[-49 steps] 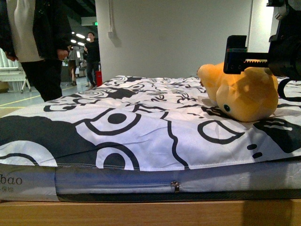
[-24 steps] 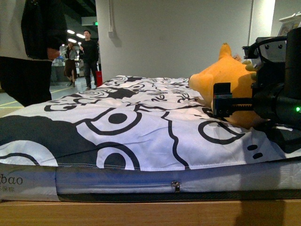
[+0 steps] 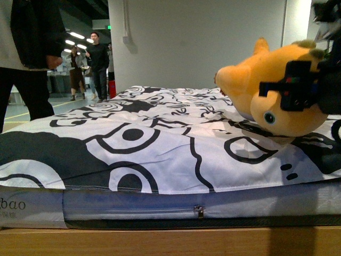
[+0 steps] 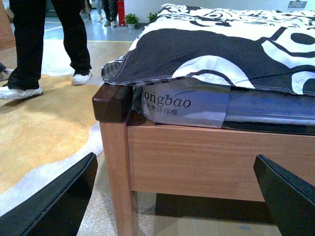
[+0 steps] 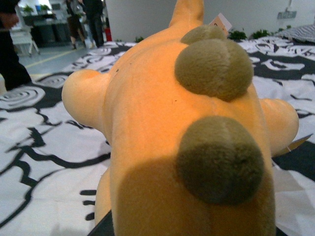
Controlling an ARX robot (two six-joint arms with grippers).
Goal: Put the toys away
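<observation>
The orange-yellow plush animal (image 3: 266, 85) hangs head-down at the right of the bed, its face just above the black-and-white sheet (image 3: 160, 133). My right gripper (image 3: 298, 88) is shut on its body. In the right wrist view the plush animal (image 5: 162, 128) fills the frame, with three brown bumps on its back; my gripper's fingers are hidden under it. My left gripper (image 4: 177, 196) is open and empty, low beside the bed's wooden frame (image 4: 197, 157); it does not show in the front view.
The bed has a wooden corner post (image 4: 115, 147) and a zippered mattress edge (image 3: 198, 210). A person in dark trousers (image 3: 32, 53) stands at the bed's far left. Other people (image 3: 96, 58) walk in the hall behind. A white wall stands behind the bed.
My right gripper has lifted and turned the plush animal, so its face now points down toward the sheet. The person at the left has shifted position.
</observation>
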